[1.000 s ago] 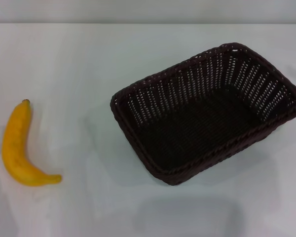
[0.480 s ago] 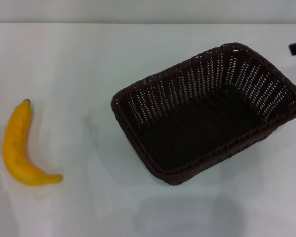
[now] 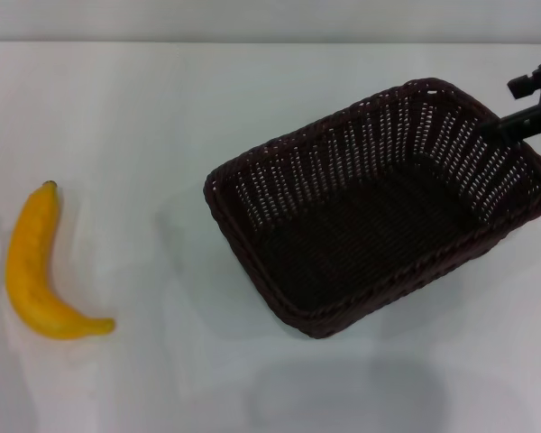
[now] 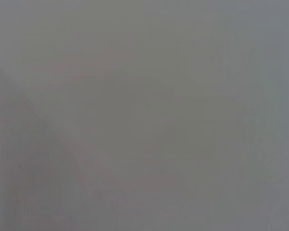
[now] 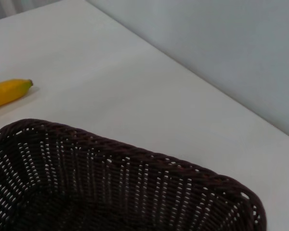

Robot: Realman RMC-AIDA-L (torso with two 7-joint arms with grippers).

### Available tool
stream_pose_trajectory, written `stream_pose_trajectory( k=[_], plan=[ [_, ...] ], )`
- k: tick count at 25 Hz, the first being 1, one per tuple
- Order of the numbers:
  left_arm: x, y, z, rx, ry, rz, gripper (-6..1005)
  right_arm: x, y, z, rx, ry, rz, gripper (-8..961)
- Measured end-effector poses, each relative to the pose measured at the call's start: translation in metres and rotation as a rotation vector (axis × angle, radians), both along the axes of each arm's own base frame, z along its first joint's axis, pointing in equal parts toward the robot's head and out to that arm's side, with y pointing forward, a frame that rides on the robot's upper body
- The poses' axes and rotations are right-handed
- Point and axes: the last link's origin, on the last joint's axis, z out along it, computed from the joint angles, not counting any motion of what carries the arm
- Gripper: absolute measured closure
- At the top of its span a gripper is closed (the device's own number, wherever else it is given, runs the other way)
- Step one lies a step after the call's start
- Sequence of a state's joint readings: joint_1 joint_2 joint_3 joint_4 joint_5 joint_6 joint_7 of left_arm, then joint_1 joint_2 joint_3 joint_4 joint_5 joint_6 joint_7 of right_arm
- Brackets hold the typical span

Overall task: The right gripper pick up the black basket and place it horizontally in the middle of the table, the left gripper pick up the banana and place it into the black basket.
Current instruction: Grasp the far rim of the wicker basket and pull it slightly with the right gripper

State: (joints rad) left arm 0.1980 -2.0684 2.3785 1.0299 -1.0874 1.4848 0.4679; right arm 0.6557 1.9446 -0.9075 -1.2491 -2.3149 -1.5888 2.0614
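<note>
The black basket [image 3: 343,155] sits empty on the white table [image 3: 135,108], right of centre and turned at an angle. Its braided rim [image 5: 135,155] fills the lower part of the right wrist view. My right gripper [image 3: 503,106] reaches in from the right edge at the basket's far right corner, open, with one finger over the rim there. The banana [image 3: 32,271] lies on the table at the far left, apart from the basket, and its dark tip [image 5: 19,87] also shows in the right wrist view. My left gripper is out of view; the left wrist view is plain grey.
A grey wall [image 3: 270,18] runs along the far edge of the table. White tabletop lies between the banana and the basket and in front of the basket.
My right gripper has come in from the right edge and moved left toward the basket's far right corner. The basket and banana have not moved.
</note>
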Motion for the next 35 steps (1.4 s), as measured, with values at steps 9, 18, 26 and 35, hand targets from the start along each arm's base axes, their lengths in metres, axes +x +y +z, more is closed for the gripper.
stream_pose_trajectory(
  k=[9,18,26,35],
  plan=[
    [0.000,-0.001,-0.003,-0.010,0.002,0.000,120,0.002,0.008,-0.009,-0.002,0.006,0.010,219],
    [-0.001,-0.003,-0.003,-0.014,0.002,0.006,120,0.007,0.015,-0.013,0.023,0.011,-0.006,229],
    [-0.002,-0.005,-0.004,-0.016,-0.008,0.003,120,0.017,0.023,-0.016,0.040,0.002,-0.041,234],
    [-0.005,-0.008,-0.004,-0.018,-0.024,0.003,120,0.028,0.024,-0.022,0.026,0.002,-0.075,229]
  ],
)
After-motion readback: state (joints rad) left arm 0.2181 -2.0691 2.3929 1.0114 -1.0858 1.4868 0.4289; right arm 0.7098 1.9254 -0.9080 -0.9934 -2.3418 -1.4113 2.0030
